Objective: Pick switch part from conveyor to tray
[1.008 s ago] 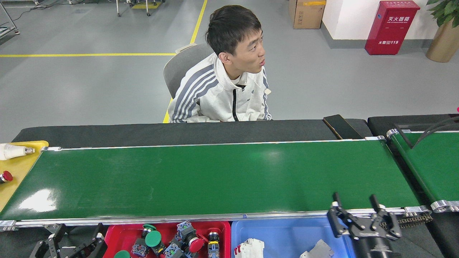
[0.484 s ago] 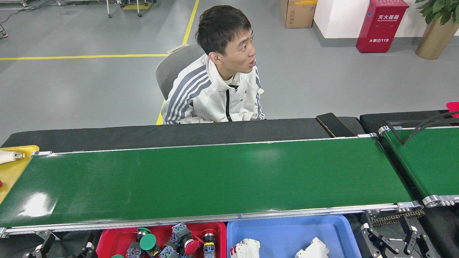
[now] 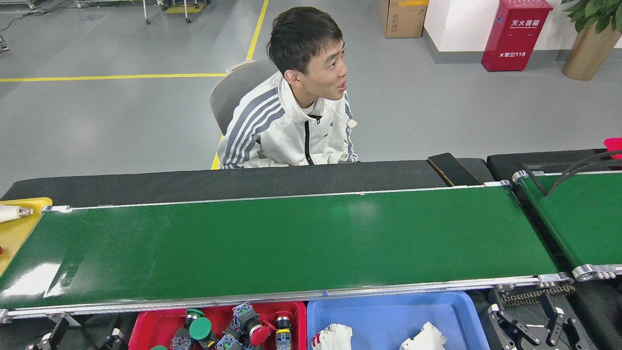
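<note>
Bare green conveyor (image 3: 291, 243) carrying nothing; red tray (image 3: 141, 330) of push-button switch parts (image 3: 243, 325) and blue tray (image 3: 388, 316) of white parts against its near rail; right gripper (image 3: 529, 323) spread open beyond blue tray; left gripper (image 3: 80, 336) barely visible, state unclear.

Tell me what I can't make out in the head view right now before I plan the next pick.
- Left gripper: only two finger tips show above the bottom edge; open or shut unclear.
- Red tray and blue tray: near halves cut off by the bottom edge, so their full contents are unknown.
- Yellow tray: mostly cut off by the left edge.
- Second belt: cut off by the right edge.
- Conveyor: no switch part visible on it.
</note>
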Action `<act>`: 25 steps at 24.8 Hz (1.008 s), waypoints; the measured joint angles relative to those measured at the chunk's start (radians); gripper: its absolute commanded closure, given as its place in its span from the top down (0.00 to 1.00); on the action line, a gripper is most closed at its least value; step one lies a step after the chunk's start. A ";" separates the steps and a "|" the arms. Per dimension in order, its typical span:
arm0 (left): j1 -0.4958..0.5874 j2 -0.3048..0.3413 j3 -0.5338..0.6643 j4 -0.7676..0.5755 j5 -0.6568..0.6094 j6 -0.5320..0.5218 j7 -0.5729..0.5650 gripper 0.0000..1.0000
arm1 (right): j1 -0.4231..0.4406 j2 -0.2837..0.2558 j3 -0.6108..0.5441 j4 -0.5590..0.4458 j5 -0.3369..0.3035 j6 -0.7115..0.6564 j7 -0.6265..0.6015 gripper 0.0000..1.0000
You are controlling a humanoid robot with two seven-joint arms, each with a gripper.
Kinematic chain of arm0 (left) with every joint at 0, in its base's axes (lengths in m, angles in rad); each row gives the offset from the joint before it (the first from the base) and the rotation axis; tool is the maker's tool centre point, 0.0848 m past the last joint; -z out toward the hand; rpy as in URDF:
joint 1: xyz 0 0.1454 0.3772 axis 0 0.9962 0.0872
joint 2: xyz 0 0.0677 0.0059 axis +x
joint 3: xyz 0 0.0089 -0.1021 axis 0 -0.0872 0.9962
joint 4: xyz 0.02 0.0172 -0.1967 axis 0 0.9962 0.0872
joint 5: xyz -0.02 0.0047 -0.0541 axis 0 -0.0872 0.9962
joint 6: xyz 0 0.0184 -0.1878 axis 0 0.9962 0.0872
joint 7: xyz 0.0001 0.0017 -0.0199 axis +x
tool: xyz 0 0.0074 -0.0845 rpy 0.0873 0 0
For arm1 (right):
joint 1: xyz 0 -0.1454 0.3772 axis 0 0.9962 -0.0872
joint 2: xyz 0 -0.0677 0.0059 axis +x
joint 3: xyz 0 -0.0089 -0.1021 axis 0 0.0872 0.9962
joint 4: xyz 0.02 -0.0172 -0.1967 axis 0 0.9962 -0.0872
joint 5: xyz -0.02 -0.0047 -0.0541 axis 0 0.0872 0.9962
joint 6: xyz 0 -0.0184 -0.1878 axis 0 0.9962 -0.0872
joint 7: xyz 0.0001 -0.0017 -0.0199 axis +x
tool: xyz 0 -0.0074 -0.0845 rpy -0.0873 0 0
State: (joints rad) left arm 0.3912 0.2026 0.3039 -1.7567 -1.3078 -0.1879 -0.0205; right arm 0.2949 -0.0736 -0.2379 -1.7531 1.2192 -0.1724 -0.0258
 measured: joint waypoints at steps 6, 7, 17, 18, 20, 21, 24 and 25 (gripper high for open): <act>-0.014 0.000 -0.009 0.000 0.000 0.000 0.000 1.00 | -0.003 0.001 0.000 0.000 0.000 -0.005 -0.002 0.99; -0.017 0.000 -0.009 0.000 0.000 0.001 0.000 1.00 | -0.004 0.001 0.000 0.000 0.000 -0.005 -0.003 0.99; -0.021 0.022 -0.010 0.003 0.000 0.001 0.000 1.00 | -0.005 0.022 0.000 0.000 0.000 -0.002 0.003 0.99; -0.021 0.022 -0.010 0.003 0.000 0.001 0.000 1.00 | -0.005 0.022 0.000 0.000 0.000 -0.002 0.003 0.99; -0.021 0.022 -0.010 0.003 0.000 0.000 0.000 1.00 | -0.005 0.022 0.000 0.000 0.000 -0.002 0.003 0.99; -0.021 0.022 -0.010 0.003 0.000 -0.001 0.000 1.00 | -0.005 0.022 0.000 0.000 0.000 -0.002 0.003 0.99; -0.021 0.021 -0.010 0.002 0.000 -0.001 0.000 1.00 | -0.005 0.022 0.000 0.000 0.000 -0.002 0.003 0.99; -0.021 0.021 -0.010 0.002 0.000 -0.001 0.000 1.00 | -0.005 0.023 0.000 0.000 0.000 -0.002 0.003 0.99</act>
State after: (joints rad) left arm 0.3704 0.2240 0.2942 -1.7544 -1.3078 -0.1891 -0.0203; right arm 0.2899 -0.0508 -0.2378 -1.7531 1.2192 -0.1744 -0.0227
